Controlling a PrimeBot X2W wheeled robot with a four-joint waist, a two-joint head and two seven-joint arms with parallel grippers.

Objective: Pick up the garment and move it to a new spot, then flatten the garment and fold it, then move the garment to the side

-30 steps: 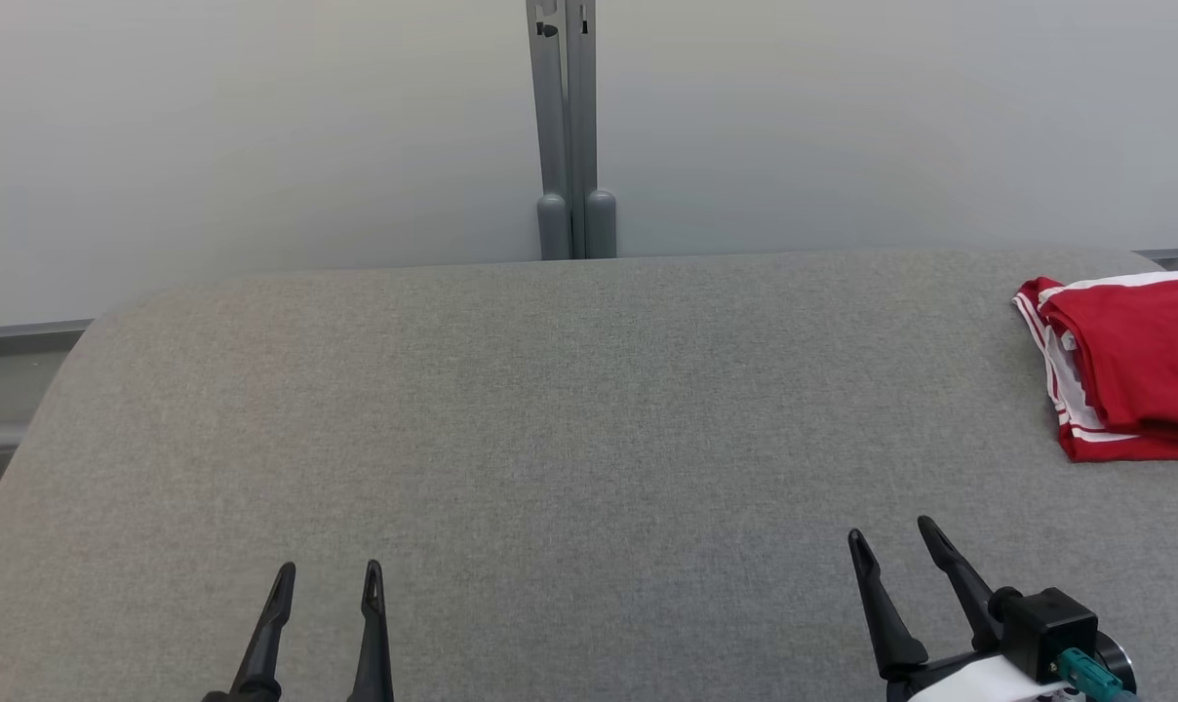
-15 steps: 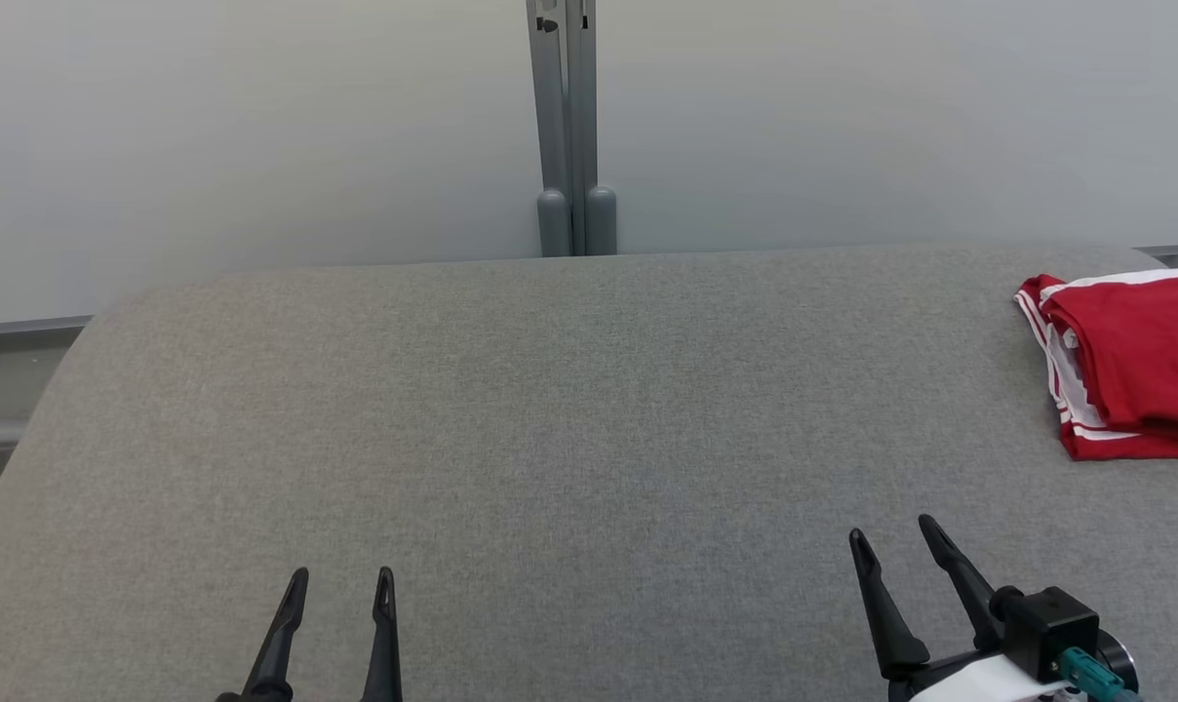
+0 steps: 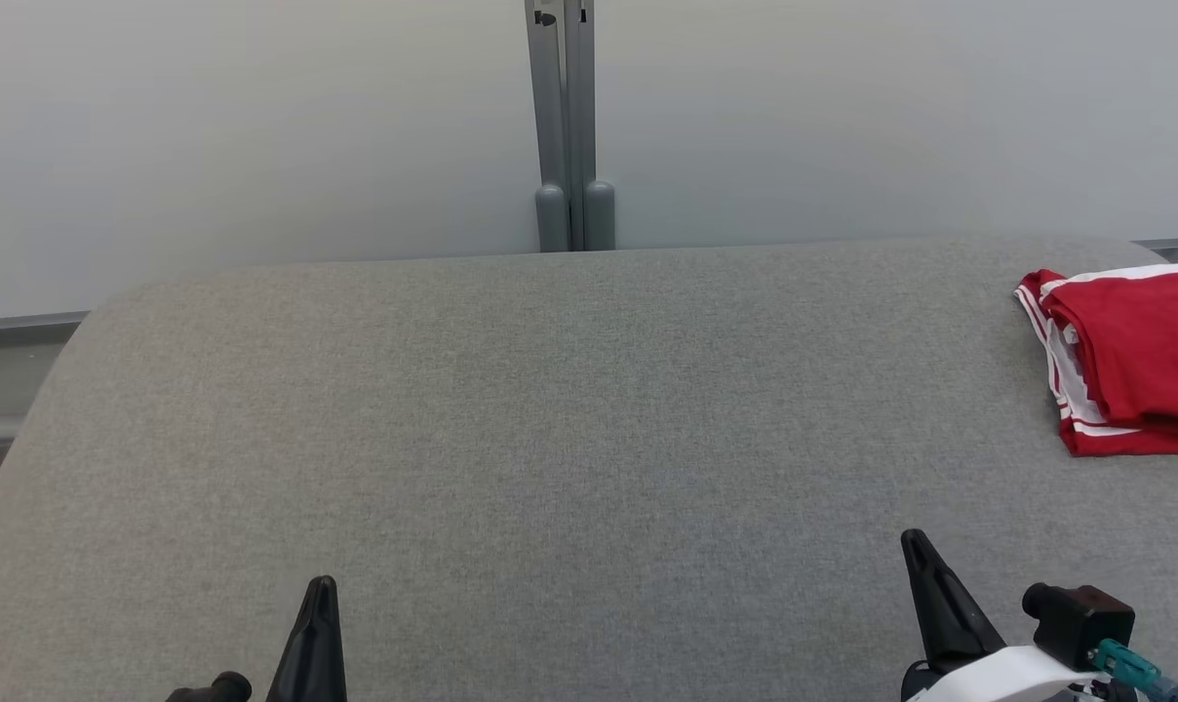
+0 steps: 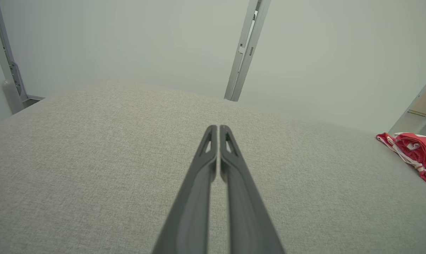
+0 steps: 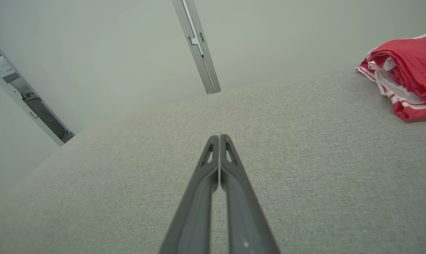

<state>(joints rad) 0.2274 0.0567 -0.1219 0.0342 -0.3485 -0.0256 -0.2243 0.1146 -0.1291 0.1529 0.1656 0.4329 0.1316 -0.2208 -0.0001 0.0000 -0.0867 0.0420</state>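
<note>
Lying folded on the table (image 3: pixel 550 439), the garment (image 3: pixel 1135 361) (red, white-trimmed).

One garment (image 3: pixel 1135 361) from where I stand: red with white stripes, a single folded bundle. One grey padded table (image 3: pixel 550 409) under it. Two grippers, the left gripper (image 3: pixel 322 585) and the right gripper (image 3: pixel 914 541), with two dark fingers (image 4: pixel 199 197) apiece, four in all. Behind the table, one grey upright (image 3: pixel 565 117) made of two rails, with two rounded feet (image 3: pixel 551 216) at its base.
</note>
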